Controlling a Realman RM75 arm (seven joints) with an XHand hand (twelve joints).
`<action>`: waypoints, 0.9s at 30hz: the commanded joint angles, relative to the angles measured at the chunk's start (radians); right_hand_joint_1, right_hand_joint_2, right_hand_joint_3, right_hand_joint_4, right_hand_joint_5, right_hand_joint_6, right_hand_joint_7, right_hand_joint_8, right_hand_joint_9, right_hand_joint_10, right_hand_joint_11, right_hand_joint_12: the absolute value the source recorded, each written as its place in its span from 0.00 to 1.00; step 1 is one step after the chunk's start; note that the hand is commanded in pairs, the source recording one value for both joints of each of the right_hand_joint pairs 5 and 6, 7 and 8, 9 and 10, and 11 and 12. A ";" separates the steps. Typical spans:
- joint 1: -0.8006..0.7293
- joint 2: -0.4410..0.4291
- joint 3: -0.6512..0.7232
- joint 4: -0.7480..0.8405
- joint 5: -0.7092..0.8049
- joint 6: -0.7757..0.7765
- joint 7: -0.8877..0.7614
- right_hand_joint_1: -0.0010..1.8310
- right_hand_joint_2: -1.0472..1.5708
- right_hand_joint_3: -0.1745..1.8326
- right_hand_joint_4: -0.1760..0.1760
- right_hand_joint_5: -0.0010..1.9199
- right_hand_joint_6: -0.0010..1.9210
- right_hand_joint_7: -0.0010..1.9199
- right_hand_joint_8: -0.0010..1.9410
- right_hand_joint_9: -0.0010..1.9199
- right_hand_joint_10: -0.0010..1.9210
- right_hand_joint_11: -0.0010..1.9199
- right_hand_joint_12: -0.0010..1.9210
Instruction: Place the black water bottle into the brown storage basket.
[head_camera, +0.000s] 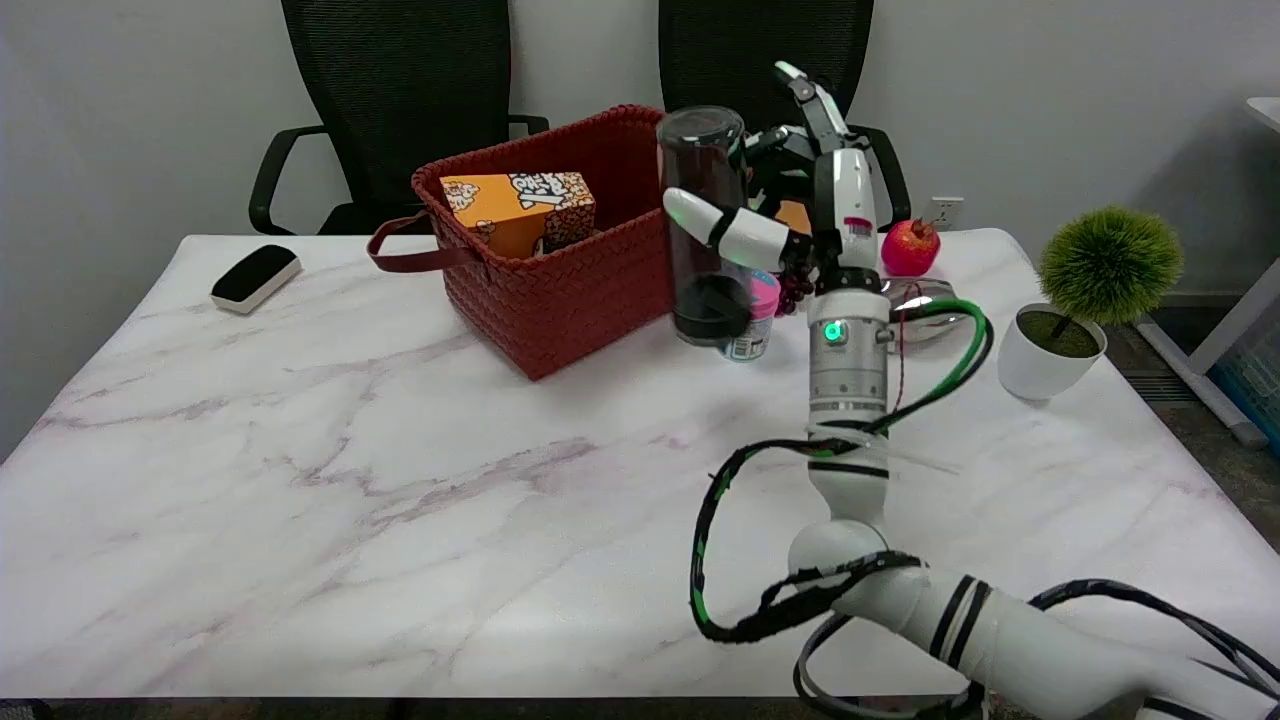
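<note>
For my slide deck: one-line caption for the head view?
Right hand holds the black water bottle beside the brown storage basket.

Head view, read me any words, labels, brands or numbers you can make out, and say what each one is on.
Nothing can be read for certain.
Orange box in the basket: bold print on its top, too blurred to read.
Small jar beside the black bottle: pale label, text too small to read.
Right hand: small pink mark, unreadable.
No other writing shows.
</note>
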 joint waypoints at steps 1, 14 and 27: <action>0.190 0.017 0.066 -0.140 0.002 -0.280 0.283 0.64 0.65 0.27 0.50 0.19 0.19 0.62 0.62 0.39 0.39 0.66 0.66; 0.307 -0.042 0.150 -0.151 0.003 -0.548 0.047 0.66 0.66 0.22 0.50 0.14 0.14 0.62 0.61 0.38 0.38 0.67 0.67; 0.615 -0.134 0.170 -0.373 0.003 -0.748 -0.061 0.67 0.62 0.28 0.50 0.10 0.10 0.59 0.58 0.35 0.35 0.65 0.65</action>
